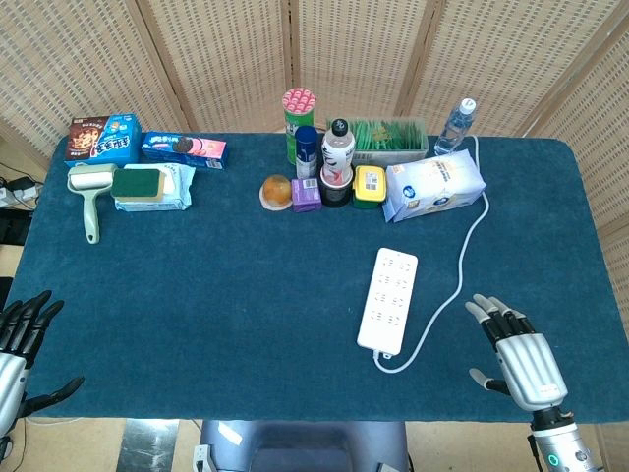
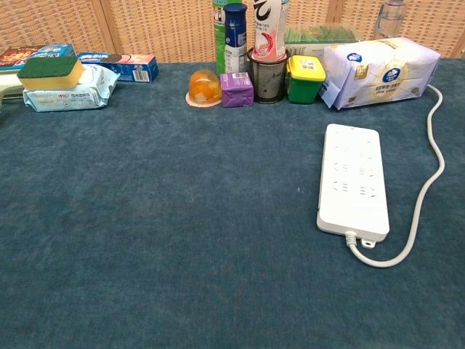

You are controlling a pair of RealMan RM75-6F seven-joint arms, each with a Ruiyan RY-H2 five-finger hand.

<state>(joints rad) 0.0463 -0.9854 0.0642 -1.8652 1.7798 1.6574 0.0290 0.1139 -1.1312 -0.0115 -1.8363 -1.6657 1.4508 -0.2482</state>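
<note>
**Both hands idle at the near edge, power strip closest to the right**

From the head view I had my right hand (image 1: pixel 516 352) held above the blue table (image 1: pixel 246 295), fingers spread and holding nothing. The white power strip (image 1: pixel 388 300) lay just beside it, its cable (image 1: pixel 470 246) looping away toward the tissue pack (image 1: pixel 434 185). My left hand (image 1: pixel 22 339) sat at the opposite corner, dark fingers apart and empty, well apart from the lint roller (image 1: pixel 90 197).

In the chest view neither hand showed. The power strip (image 2: pixel 354 178) lay flat, plug end nearest me. I judged it rigid, light and smooth-sided, best gripped across its long edges near the middle; the stiff cable (image 2: pixel 429 174) would probably drag a little.
</note>
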